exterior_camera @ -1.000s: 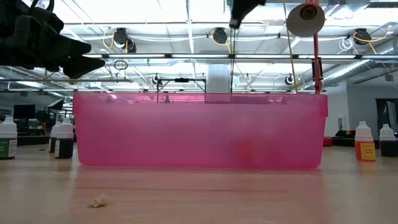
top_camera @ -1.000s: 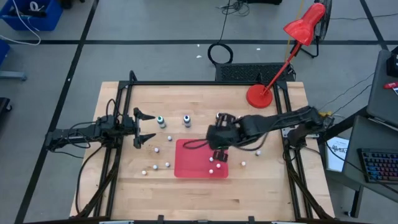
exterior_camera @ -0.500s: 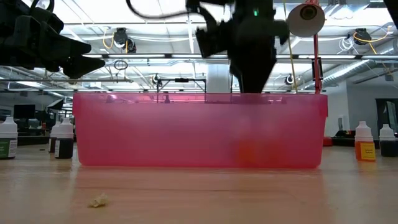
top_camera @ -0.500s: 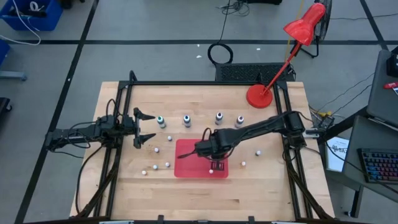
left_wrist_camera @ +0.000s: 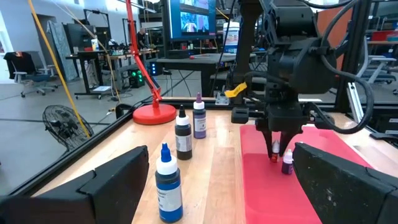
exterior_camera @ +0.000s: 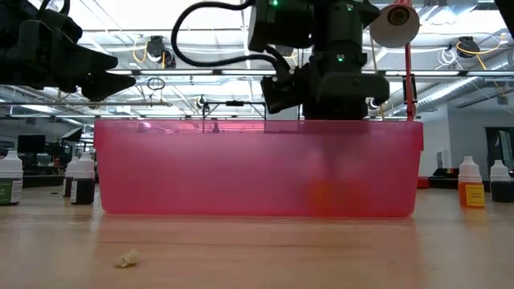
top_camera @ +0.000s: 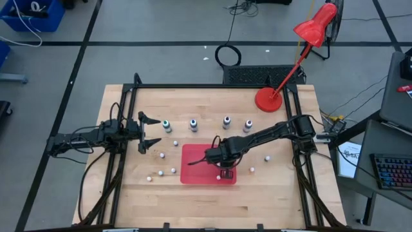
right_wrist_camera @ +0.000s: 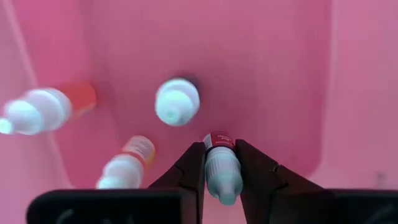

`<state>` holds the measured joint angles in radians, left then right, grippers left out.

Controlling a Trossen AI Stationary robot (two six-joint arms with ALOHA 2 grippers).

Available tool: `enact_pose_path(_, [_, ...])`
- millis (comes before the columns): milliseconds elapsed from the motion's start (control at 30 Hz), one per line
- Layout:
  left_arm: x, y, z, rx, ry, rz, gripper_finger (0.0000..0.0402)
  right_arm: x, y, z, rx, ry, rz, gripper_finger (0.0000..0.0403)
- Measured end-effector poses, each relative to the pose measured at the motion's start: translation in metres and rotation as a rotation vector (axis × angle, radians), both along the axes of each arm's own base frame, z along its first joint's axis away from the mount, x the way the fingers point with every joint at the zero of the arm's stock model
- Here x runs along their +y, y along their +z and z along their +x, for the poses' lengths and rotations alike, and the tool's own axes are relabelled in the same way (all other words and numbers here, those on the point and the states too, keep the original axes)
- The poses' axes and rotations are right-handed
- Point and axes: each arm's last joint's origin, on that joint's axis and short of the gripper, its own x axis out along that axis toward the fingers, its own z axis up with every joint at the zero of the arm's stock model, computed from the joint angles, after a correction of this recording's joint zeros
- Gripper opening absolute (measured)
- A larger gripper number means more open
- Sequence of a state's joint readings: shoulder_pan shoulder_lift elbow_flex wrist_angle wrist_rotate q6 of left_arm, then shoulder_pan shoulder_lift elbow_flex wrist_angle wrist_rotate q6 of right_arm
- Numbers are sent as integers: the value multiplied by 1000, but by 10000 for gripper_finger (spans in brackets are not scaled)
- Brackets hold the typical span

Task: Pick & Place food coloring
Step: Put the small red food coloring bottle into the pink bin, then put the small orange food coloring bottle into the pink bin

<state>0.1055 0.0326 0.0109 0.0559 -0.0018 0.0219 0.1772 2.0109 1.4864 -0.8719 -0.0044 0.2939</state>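
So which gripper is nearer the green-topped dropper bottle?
Left. The left gripper hovers open right beside the green-topped dropper bottle; the right gripper is over the red bin, holding another bottle.

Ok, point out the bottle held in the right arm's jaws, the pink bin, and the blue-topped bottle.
small white red-labelled dropper bottle point(right_wrist_camera: 221, 167), right wrist view, its white body.
translucent pink plastic bin point(exterior_camera: 201, 172), low view, front wall.
blue-topped dropper bottle point(left_wrist_camera: 168, 184), left wrist view, dark body.

Red-labelled food coloring bottle point(right_wrist_camera: 221, 165) (white cap) between fingers

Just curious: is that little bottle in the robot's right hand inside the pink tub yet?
Inside: the right hand holds the small red-labelled bottle above the pink plastic tub's floor.
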Motion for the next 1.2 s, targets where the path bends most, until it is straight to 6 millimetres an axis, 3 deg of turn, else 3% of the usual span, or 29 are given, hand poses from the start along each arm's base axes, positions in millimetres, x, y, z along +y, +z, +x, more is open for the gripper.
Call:
enact_pose_path(167, [0,0,0,0,0,0,392,0,-2,-1,1,-15,1,62])
enact_pose_path(367, [0,0,0,0,0,0,392,0,-2,-1,1,-65,5,163])
enact_pose_path(533, [0,0,0,0,0,0,392,-1,8,-3,-21,-91,12,205])
enact_pose_path(700, [0,0,0,0,0,0,392,-2,37,-11,-83,-137,32,205])
enact_pose_path(867, [0,0,0,0,0,0,392,-1,77,-36,-94,-261,56,195])
enact_pose_path(1033, [0,0,0,0,0,0,392,21,104,-68,-56,-380,78,192])
enact_pose_path(1200, [0,0,0,0,0,0,392,48,109,-89,-17,-418,28,192])
